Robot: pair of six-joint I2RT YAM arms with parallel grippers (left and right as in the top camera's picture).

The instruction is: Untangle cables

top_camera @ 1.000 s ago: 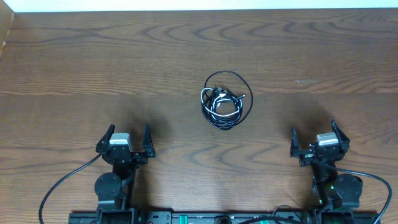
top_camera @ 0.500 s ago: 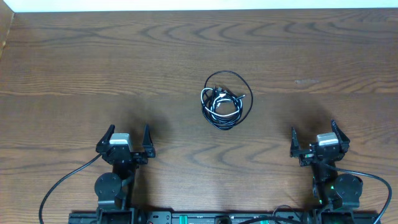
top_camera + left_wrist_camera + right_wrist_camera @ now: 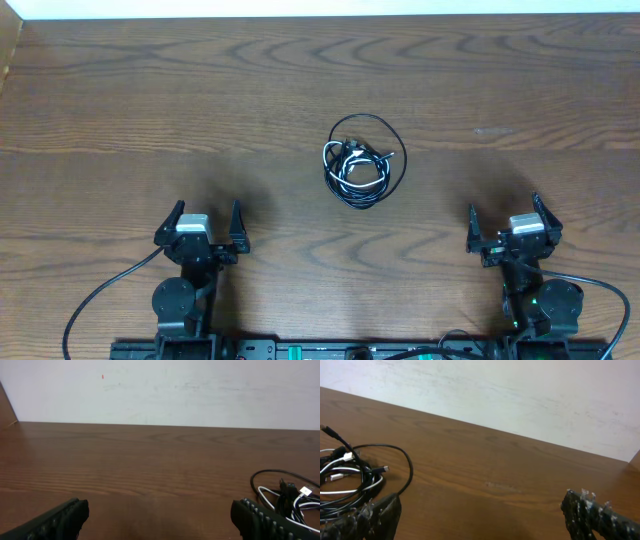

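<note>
cables: lying coiled on table
my left gripper: gaping wide, gripping nothing
my right gripper: gaping wide, gripping nothing

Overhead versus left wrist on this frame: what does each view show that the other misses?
Only overhead: the whole tangle of cables lying mid-table, apart from both arms, and the right pincer, open and empty. Only left wrist: the face of the white wall behind the table's far edge, with a small red mark on it. Both: the left pincer, open and empty, at least part of the cables, and the wooden table.
</note>
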